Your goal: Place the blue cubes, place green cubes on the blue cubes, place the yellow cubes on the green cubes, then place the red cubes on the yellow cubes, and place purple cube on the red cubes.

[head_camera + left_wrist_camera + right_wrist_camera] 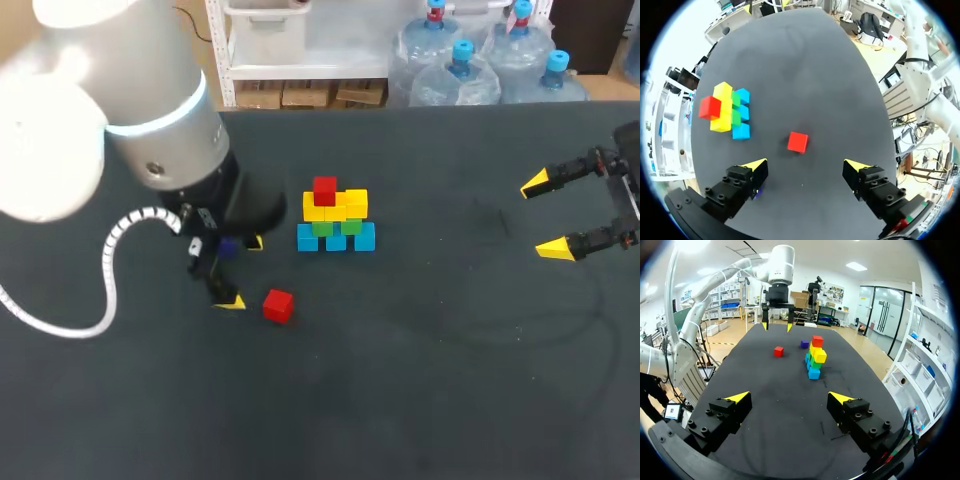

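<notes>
Left fingers (755,165): wide open, empty, over the table (805,60). Loose red cube (798,142) lies just ahead, between them. Purple cube (228,248) sits beside one finger. Stack (335,218) nearby: blue, green, yellow, one red on top. Right fingers (738,398): open, empty, well apart.

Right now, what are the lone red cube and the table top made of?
The lone red cube looks like painted wood or hard plastic: flat faces, crisp edges, even matte colour. The table top seems covered in dark felt-like cloth: dull, no shine, faint scuffs.
</notes>
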